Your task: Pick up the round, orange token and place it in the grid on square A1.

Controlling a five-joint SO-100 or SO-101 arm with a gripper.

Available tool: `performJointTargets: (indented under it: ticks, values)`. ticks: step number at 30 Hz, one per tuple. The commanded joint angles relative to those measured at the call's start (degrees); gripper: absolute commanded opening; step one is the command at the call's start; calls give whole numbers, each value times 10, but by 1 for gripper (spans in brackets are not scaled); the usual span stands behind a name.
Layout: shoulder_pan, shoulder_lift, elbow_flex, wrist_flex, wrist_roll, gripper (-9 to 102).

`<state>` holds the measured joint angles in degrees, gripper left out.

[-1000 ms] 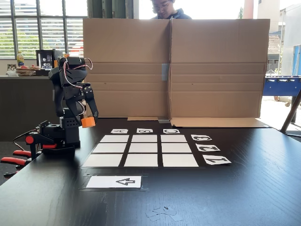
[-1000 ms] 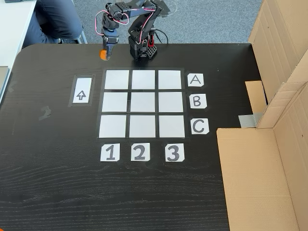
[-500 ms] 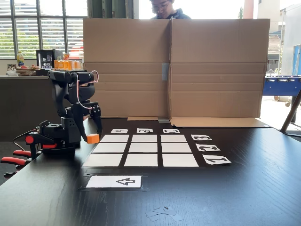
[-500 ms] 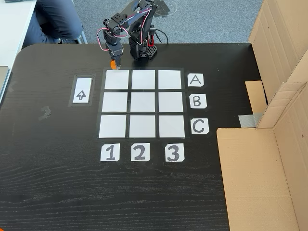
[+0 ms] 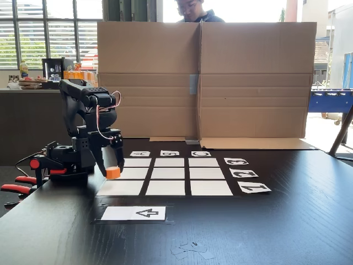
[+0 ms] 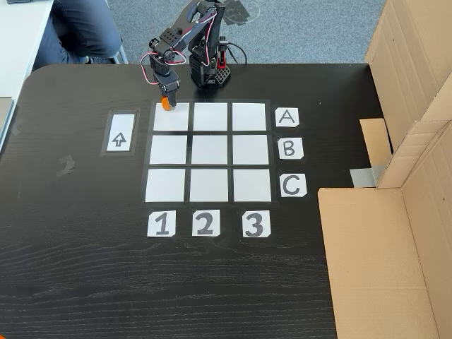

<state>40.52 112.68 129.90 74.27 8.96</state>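
The hand (image 6: 167, 101) pinches the token (image 6: 167, 104) (bright orange), hovering at the far edge of A1 (image 6: 171, 117); the square's middle lies just nearer the 1 card (image 6: 161, 224).

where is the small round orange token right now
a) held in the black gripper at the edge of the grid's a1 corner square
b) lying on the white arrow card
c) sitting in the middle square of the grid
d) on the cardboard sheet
a: in both fixed views the small round orange token sits between the fingers of the black gripper, at the outer edge of the white paper grid's corner square A1, apart from the arrow card.
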Motion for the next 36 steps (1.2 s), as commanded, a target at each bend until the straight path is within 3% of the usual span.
performJointTargets:
  ticks: [1,36]
  values:
    - [-9,-9,0,-17,-2,11]
    - [-32,-93,4,-70,1,11]
